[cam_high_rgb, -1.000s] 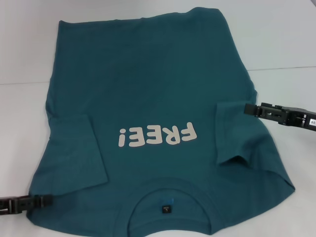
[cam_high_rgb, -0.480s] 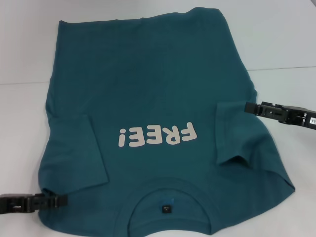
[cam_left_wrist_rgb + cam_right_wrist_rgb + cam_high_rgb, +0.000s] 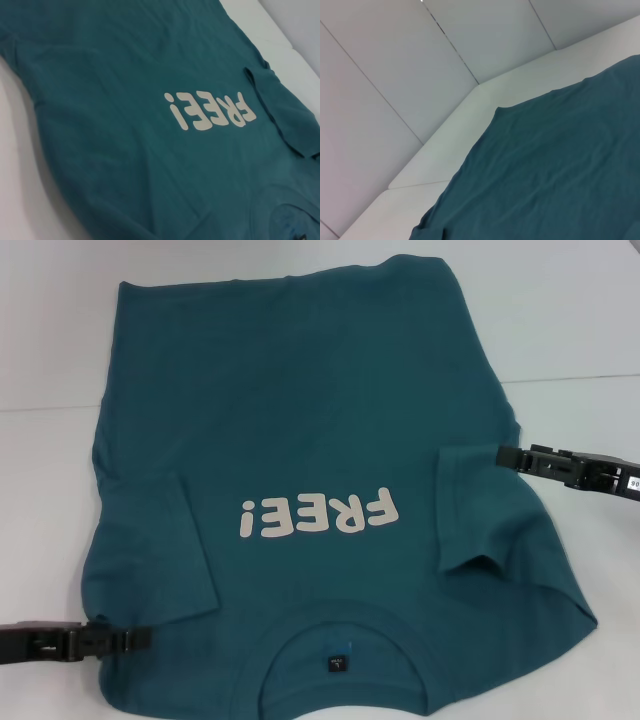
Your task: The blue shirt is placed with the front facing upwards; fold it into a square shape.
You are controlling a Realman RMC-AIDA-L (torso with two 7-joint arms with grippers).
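Shirt: blue shirt (image 3: 300, 440) flat on white counter (image 3: 580, 320), both sleeves folded inward, print up.
Left gripper (image 3: 135, 640): at 8 o'clock, over the shoulder; fingers' state I cannot tell.
Right gripper (image 3: 510, 457): at 3 o'clock, at the shirt's edge; fingers' state I cannot tell.
Right wrist view only: wall panels (image 3: 395, 75) behind the counter.

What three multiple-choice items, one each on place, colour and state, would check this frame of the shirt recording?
1. Where is the left gripper?
A. over the shirt's near left corner beside the collar
B. at the far hem
C. on the print

2. What colour is the "FREE!" print?
A. black
B. pale off-white
C. red

3. How do the sleeves of the blue shirt lie?
A. spread outward
B. folded inward over the body
C. rolled up

Answers: 1 A, the head view shows it there. 2 B, pale letters on teal. 3 B, both sleeve cuffs lie on the front.
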